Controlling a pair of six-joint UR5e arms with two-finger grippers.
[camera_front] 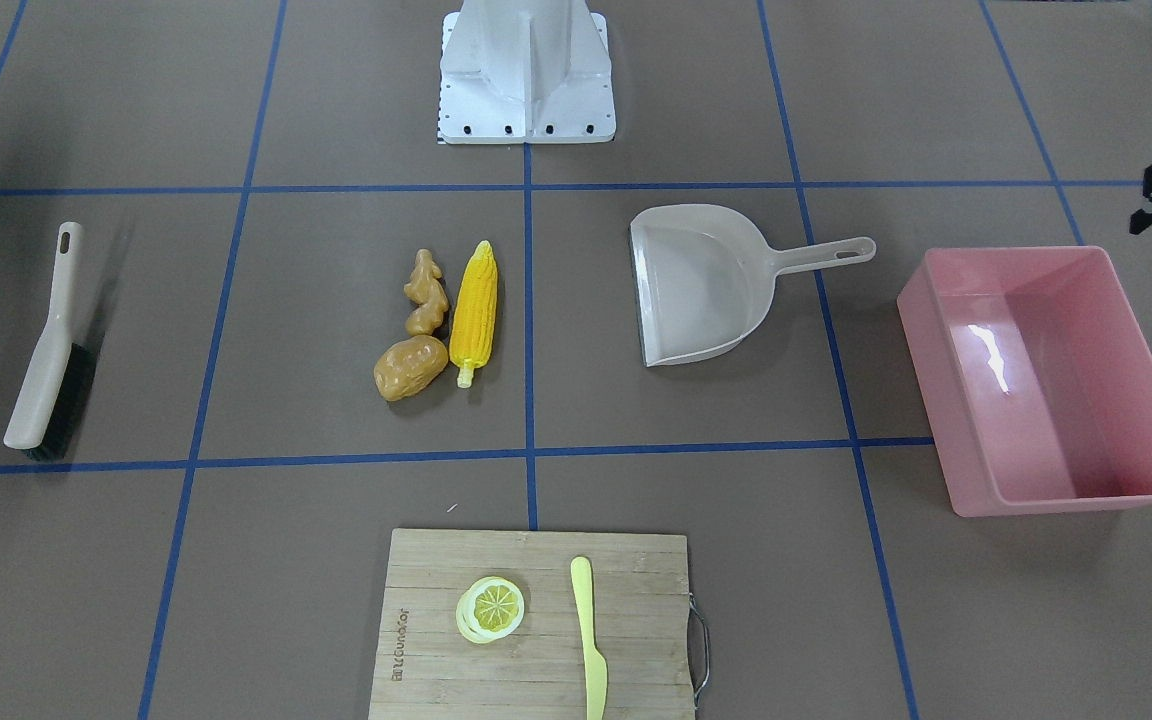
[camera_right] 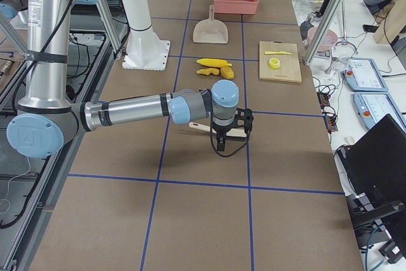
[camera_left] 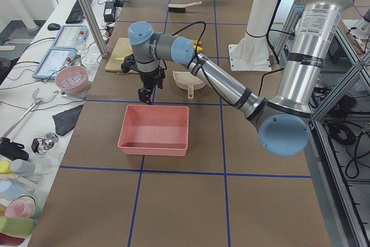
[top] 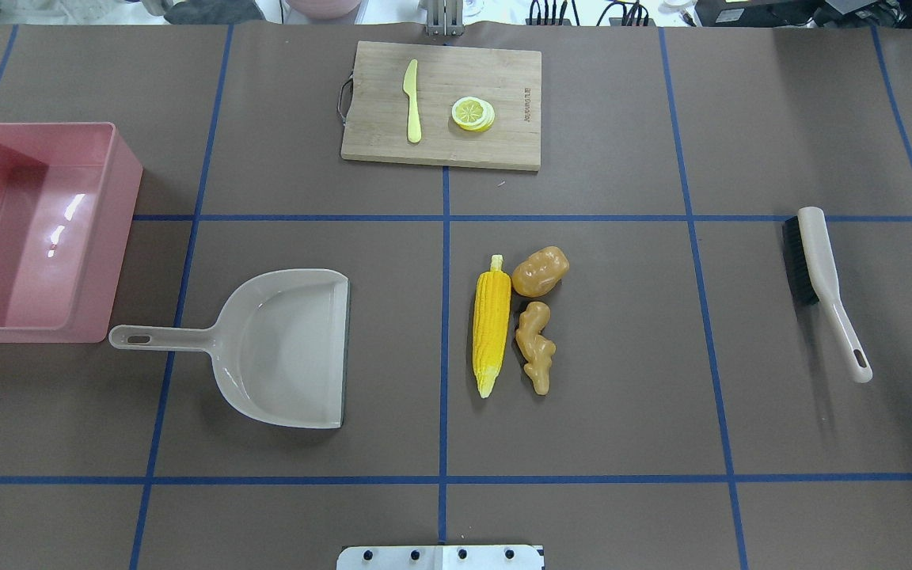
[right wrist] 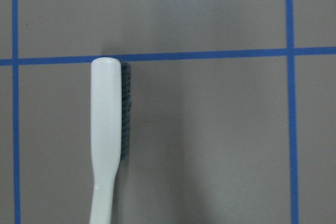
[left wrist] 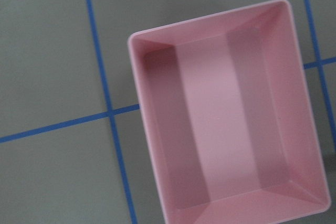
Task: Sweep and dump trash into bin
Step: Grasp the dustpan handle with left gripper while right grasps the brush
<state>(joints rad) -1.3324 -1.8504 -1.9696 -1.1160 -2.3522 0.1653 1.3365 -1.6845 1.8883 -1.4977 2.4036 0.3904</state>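
Observation:
The trash lies together at mid-table: a yellow corn cob [camera_front: 474, 312], a knobbly tan ginger root [camera_front: 424, 292] and a brown potato [camera_front: 409, 368]. The pink bin [camera_front: 1056, 390] stands empty at the robot's left end and fills the left wrist view [left wrist: 226, 119]. My left gripper [camera_left: 145, 93] hangs high above the bin. Only a black part of it shows at the front view's right edge, and it is open. My right gripper [camera_right: 222, 144] hovers over the brush [camera_front: 46, 350], which also shows in the right wrist view [right wrist: 107, 129]. That gripper is open too.
A beige dustpan [camera_front: 696, 290] lies between the trash and the bin, handle toward the bin. A wooden cutting board [camera_front: 536, 660] at the far edge holds a lemon slice [camera_front: 490, 607] and a pale yellow knife [camera_front: 591, 640]. The robot base [camera_front: 526, 70] stands at the near edge.

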